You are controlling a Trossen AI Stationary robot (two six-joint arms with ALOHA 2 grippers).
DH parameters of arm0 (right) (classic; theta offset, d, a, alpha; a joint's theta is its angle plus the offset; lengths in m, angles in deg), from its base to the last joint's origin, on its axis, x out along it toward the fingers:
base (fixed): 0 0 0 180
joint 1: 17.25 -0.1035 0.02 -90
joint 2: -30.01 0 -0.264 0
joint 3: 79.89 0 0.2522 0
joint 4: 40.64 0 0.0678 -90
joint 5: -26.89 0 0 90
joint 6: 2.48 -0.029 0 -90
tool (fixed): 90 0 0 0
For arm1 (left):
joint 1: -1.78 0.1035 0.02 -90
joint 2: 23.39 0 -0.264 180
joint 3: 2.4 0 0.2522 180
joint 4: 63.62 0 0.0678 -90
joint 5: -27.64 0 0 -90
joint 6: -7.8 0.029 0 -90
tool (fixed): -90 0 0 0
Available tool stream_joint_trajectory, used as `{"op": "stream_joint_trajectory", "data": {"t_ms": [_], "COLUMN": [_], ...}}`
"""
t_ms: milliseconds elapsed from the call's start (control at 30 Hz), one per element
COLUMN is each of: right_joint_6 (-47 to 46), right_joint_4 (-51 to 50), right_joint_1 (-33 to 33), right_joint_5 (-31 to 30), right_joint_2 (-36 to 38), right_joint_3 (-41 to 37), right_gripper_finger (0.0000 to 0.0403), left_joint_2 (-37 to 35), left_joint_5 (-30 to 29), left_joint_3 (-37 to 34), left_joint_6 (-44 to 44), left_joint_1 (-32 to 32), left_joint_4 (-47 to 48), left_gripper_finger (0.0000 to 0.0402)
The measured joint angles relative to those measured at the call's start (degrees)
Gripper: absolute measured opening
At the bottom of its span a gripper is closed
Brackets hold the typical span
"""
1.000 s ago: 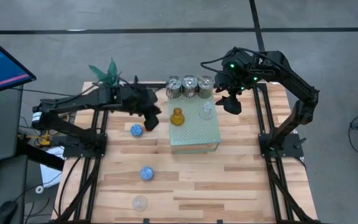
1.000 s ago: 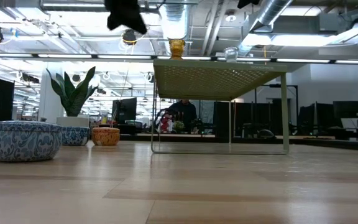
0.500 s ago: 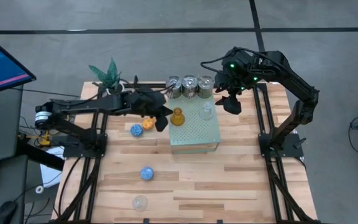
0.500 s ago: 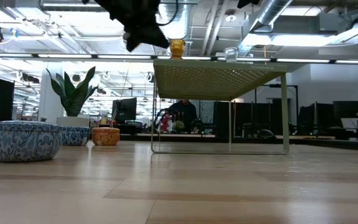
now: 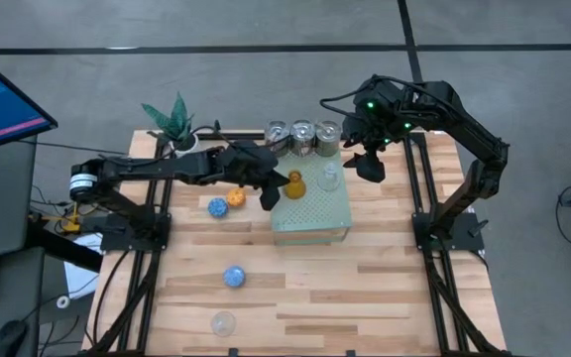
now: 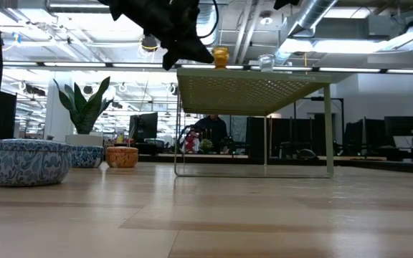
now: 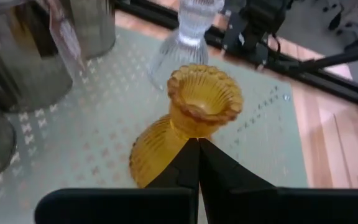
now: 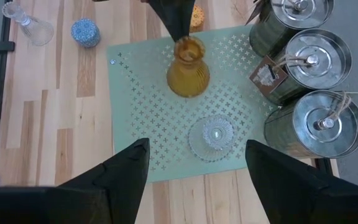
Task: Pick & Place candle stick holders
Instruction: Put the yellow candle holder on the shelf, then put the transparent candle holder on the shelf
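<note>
The amber glass holder (image 5: 294, 184) stands on its base on the pale-green perforated block (image 5: 310, 216), beside a clear glass holder (image 5: 329, 177). My left gripper (image 5: 279, 189) is shut, its tips against the amber holder. My right gripper (image 5: 367, 164) is open and empty above the block's far right side. In the right wrist view its fingers (image 8: 126, 171) stand high over the clear holder (image 8: 210, 137). Three silver cups (image 5: 302, 137) stand along the block's far edge. A blue holder (image 5: 217, 207) and an orange holder (image 5: 235, 201) rest on the table left of the block. My left gripper touches the amber holder's narrow neck (image 7: 190, 129), just below the flared rim, with the tips of its shut fingers (image 7: 197, 152). The fingers come slanting down from the table's left. The holder stands upright on the block.
A second blue holder (image 5: 234, 276) and a second clear glass one (image 5: 224, 322) sit toward the table's near edge. A green plant (image 5: 171, 119) stands at the far left. The low view shows the block as a raised platform on legs (image 6: 253, 89).
My left gripper has gone toward the table's right, over the block's left edge, and met the amber holder. The holder has slid a little to the right across the block, still upright.
</note>
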Motion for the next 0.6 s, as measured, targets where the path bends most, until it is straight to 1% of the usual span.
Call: {"op": "stream_joint_trajectory", "data": {"t_ms": [133,367,500,600], "right_joint_6": [0.25,1.39,1.39,1.41], "right_joint_4": [-0.02,-0.02,-0.03,-0.07], "right_joint_1": [0.0,0.0,0.0,0.0], "right_joint_5": [0.0,0.0,0.0,0.0], "right_joint_2": [0.0,0.0,0.0,0.0], "right_joint_3": [0.0,0.0,0.0,0.0], "right_gripper_finger": [0.0256,0.0256,0.0256,0.0256], "left_joint_2": [0.5,2.98,4.14,2.8], "left_joint_5": [0.22,2.84,3.98,3.11], "left_joint_3": [0.0,0.04,0.04,0.04], "left_joint_6": [0.0,-0.3,-0.44,-0.44], "left_joint_1": [0.79,2.0,1.99,2.02], "left_joint_4": [-1.62,-6.57,-6.59,-3.99], "left_gripper_finger": [0.0002,0.0002,0.0002,0.0002]}}
